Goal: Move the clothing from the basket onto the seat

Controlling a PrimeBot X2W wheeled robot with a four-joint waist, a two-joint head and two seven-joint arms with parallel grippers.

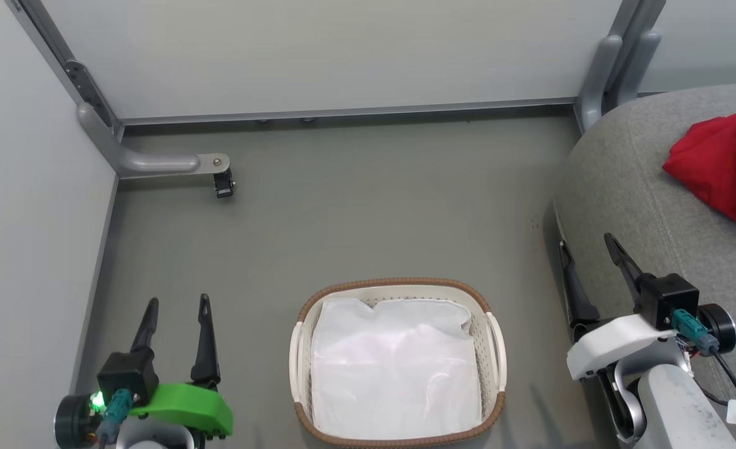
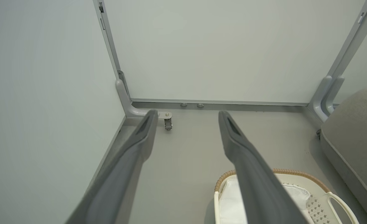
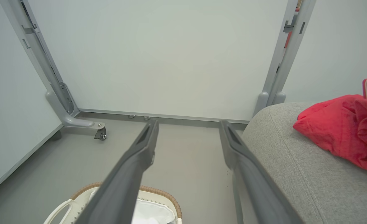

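Red fabric clothing, crumpled in a heap, white-and-black jersey trim at one edge: lies on the large grey fabric-upholstered seat, ahead of and to the right of the right gripper, well apart from its fingertips.
Right gripper: spread wide, holding nothing, poised over the seat's rounded edge.
Oval cream perforated plastic basket with brown woven-look rim and white side handles: stands on the grey floor between the two grippers, left of the right one and right of the left gripper; contains a thin white sheet.
Left gripper: spread wide, empty, above the floor.
Grey partition foot with castor: ahead of the left gripper, near the wall corner.
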